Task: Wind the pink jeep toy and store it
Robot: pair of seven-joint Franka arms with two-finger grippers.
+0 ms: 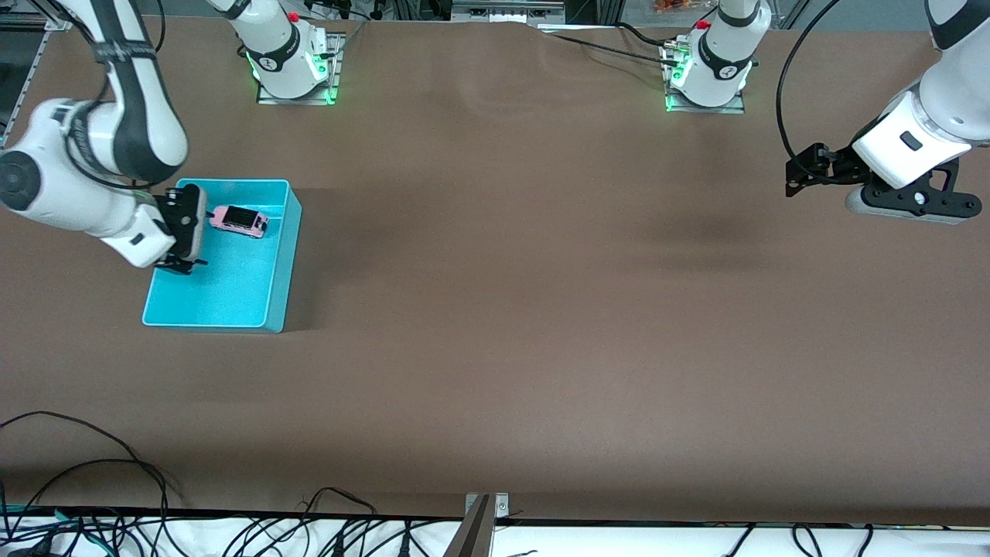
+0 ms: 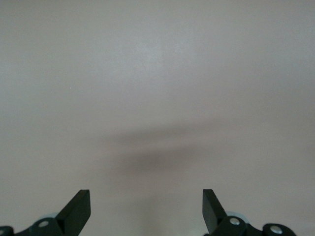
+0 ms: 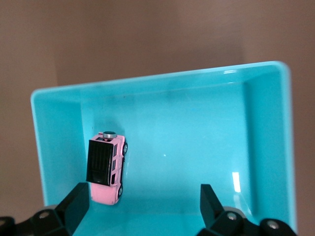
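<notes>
The pink jeep toy [image 1: 240, 221] with its black roof lies inside the turquoise bin [image 1: 281, 263], in the part of the bin farther from the front camera. It also shows in the right wrist view [image 3: 106, 168], on the bin's floor [image 3: 187, 162]. My right gripper [image 1: 184, 246] is open and empty, just above the bin beside the jeep and apart from it. My left gripper [image 1: 804, 172] is open and empty, held in the air over bare table at the left arm's end, waiting. Its wrist view shows only its fingertips [image 2: 78, 209] over the table.
The brown table [image 1: 541, 309] spreads between the two arms. Black cables [image 1: 116, 495] lie along the table edge nearest the front camera, with a metal bracket [image 1: 486, 514] at its middle. The arm bases [image 1: 294, 58] stand along the edge farthest from the camera.
</notes>
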